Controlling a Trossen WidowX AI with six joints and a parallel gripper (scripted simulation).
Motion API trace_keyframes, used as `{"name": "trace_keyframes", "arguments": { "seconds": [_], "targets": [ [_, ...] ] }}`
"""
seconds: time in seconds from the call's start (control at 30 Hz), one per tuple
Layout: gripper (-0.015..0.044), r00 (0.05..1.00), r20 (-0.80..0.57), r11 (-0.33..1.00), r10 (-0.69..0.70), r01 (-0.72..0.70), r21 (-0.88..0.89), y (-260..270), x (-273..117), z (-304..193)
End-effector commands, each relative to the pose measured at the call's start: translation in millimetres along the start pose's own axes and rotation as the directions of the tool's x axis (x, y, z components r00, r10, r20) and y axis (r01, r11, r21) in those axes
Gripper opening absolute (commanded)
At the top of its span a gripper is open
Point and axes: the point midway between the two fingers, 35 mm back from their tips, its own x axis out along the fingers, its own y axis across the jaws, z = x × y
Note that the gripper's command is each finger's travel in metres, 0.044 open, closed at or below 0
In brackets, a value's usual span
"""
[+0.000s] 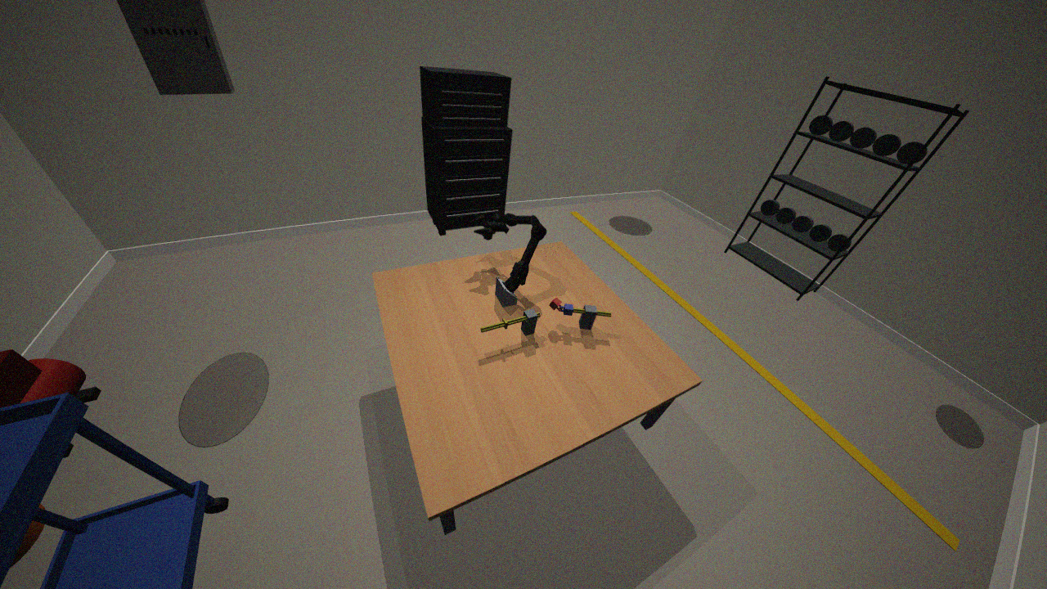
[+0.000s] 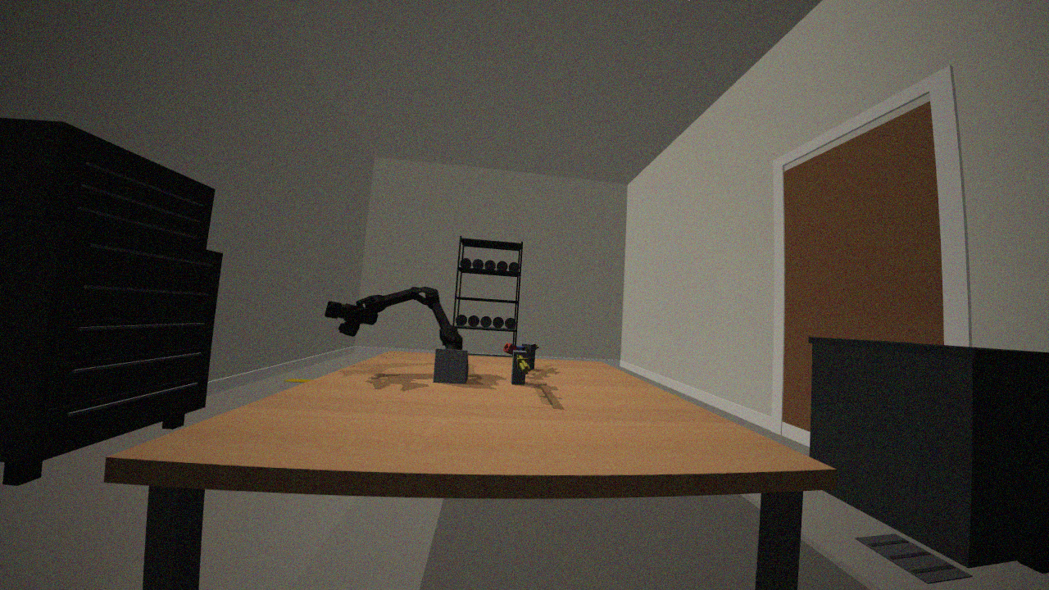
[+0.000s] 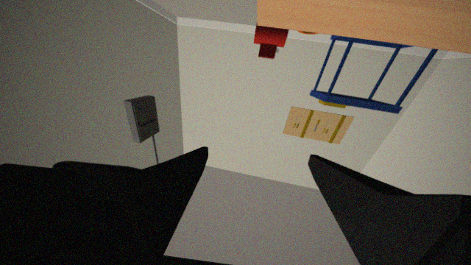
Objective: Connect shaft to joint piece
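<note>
The red square joint piece [image 1: 555,303] [image 2: 508,347] sits at the end of the first shaft [image 1: 602,314], beside a blue piece [image 1: 568,308]. That shaft is held by a dark block [image 1: 586,320]. The second yellow-and-dark shaft [image 1: 494,327] passes through the other block [image 1: 528,325] [image 2: 517,372], and its near end stops short of the red piece, with a gap between them. Which way the red opening points is too small to tell. My gripper [image 3: 257,155] is open and empty. It is raised high on the far side of the arm's base, well away from both shafts and touching nothing.
The arm's base [image 1: 505,293] [image 2: 451,365] stands on the wooden table [image 1: 453,439] [image 2: 469,455] behind the blocks. A dark cabinet [image 1: 468,168], a shelf rack [image 1: 823,194] and a blue cart [image 1: 132,541] stand around the table.
</note>
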Motion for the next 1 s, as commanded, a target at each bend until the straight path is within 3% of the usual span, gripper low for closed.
{"name": "trace_keyframes", "arguments": {
  "seconds": [0.0,0.5,0.97],
  "targets": [
    [0.044,1.0,-0.003,1.0,0.02,-0.02,-0.002,2,-6,1],
    [0.044,0.972,0.097,0.973,0.213,-0.203,-0.106,17,-81,30],
    [0.044,0.888,0.226,0.907,0.401,-0.349,-0.237,17,-163,58]
  ]
}}
